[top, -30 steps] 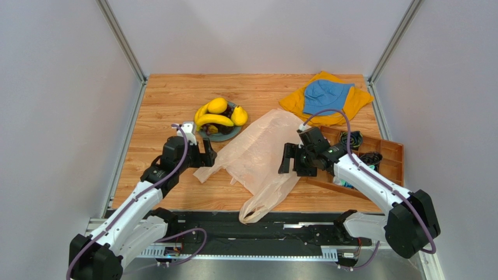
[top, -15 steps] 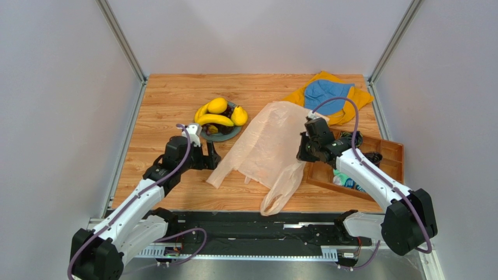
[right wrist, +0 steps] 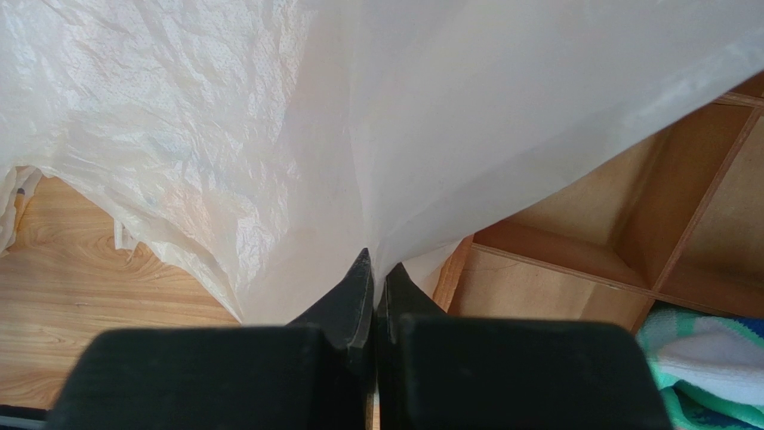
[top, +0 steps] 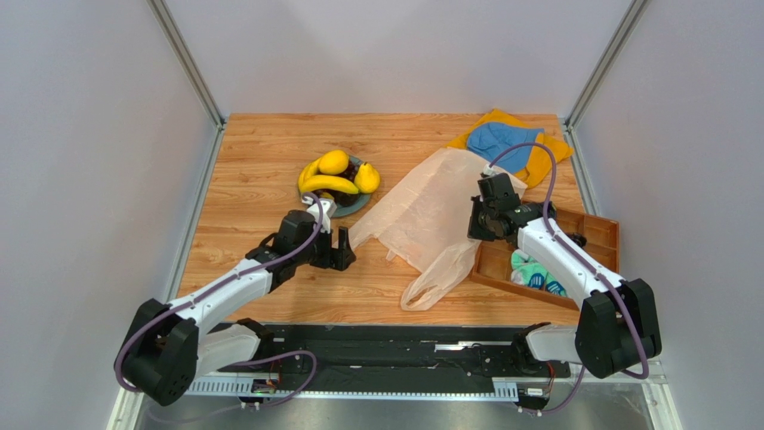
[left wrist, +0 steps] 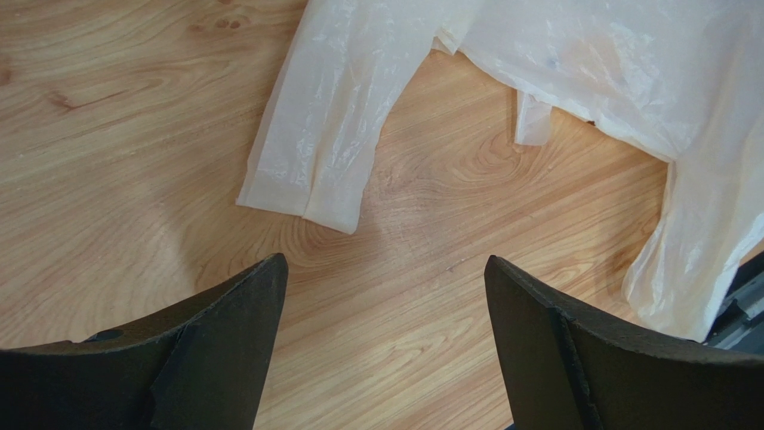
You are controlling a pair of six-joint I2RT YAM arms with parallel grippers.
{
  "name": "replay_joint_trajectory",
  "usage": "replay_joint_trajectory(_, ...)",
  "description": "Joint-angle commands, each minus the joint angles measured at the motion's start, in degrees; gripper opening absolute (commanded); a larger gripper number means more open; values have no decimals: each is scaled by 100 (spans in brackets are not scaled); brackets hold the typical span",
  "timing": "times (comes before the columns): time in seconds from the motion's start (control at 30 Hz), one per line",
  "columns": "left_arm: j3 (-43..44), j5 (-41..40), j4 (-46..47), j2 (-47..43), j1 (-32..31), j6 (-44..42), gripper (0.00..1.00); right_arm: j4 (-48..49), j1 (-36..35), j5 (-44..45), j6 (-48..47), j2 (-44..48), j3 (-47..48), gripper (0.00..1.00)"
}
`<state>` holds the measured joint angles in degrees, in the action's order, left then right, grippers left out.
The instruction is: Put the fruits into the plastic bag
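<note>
Checking the top view first: I see the right gripper (top: 475, 229) at the right edge of the bag (top: 430, 210), and in my right wrist view its gripper (right wrist: 377, 273) has the black fingers pressed together with a fold of thin film pinched between the tips, so it is pinching the bag (right wrist: 269, 134). The film fans up and away from the pinch. The bag lies mid-table, crinkly and pale peach, spread between the two arms, its right edge over the left rim of the wooden tray (top: 596, 235). One handle loop (top: 430, 287) trails toward the near table edge. The left gripper (top: 343, 249) sits low just left of the bag, jaws spread wide and holding nothing. In my left wrist view the gripper (left wrist: 386, 269) frames bare wood, with a flat handle strip of the bag (left wrist: 314, 170) just beyond the fingers and not touching them. The fruits are all on the plate (top: 356, 208), left of the bag and behind the left gripper: bananas (top: 327, 184), two roundish yellow fruits (top: 334, 161), and something dark (top: 345, 195) under them that I cannot make out. None is in the bag. The tray (right wrist: 628, 224) has open wood compartments, and a teal-and-white item (top: 533, 269) sits in a near one, its print too small to read. The orange cloth (top: 542, 163) with the blue cloth (top: 500, 140) on top lies at the far right of the table (top: 260, 152).
</note>
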<state>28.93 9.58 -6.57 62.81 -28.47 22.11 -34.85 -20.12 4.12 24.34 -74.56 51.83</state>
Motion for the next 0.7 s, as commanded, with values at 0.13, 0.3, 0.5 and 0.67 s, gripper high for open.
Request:
replay_joint_trajectory(0.13, 297, -684, 551, 521, -229, -330, 89, 58, 105, -87, -175, 38, 99, 0)
replay_joint_trajectory(0.3, 640, -950, 622, 952, -256, -672, 89, 13, 201, -148, -237, 82, 37, 0)
replay_joint_trajectory(0.5, 1062, -810, 894, 1699, -256, -892, 89, 22, 254, -262, -237, 91, -6, 0)
replay_joint_trajectory(0.67, 1290, -537, 1061, 2183, -256, -936, 84, 31, 263, -307, -245, 91, -42, 0)
